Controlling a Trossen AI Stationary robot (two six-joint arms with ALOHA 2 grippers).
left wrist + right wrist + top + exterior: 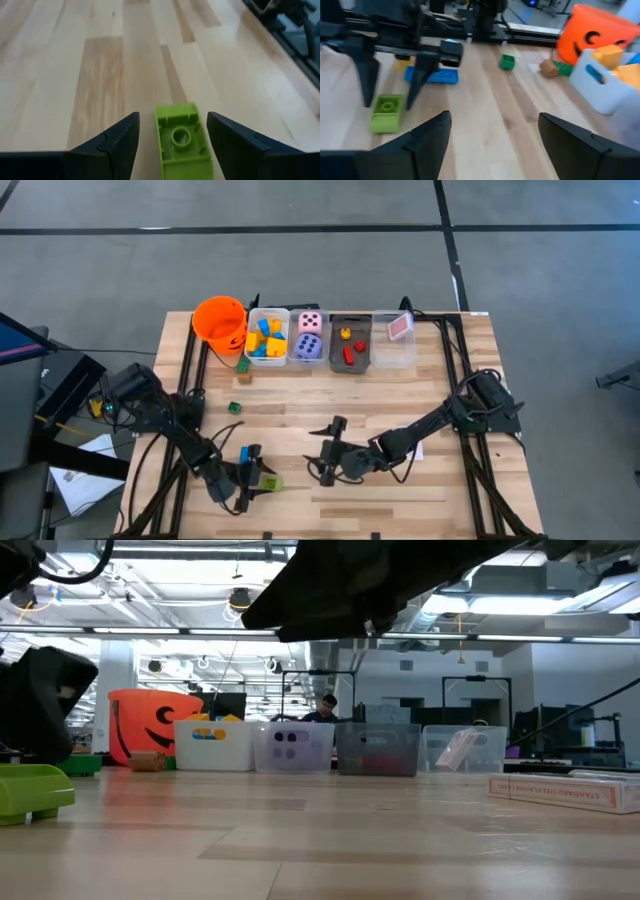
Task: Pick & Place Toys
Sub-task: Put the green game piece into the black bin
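So the left gripper [170,145] sits open and empty, straddling the lime green block [181,140] on the table's front left part, so it's mid-pick I'd say, next up is pinching it, while the right gripper [492,140] waits open nearby

**Wood, plastic and matt black**

The worktop [100,75] is smooth, pale wood planks with a soft sheen. The lime block [182,142] is glossy moulded plastic. The left tool [172,145] has matt black fingers [107,147]. The orange bucket [220,322] looks shiny plastic.
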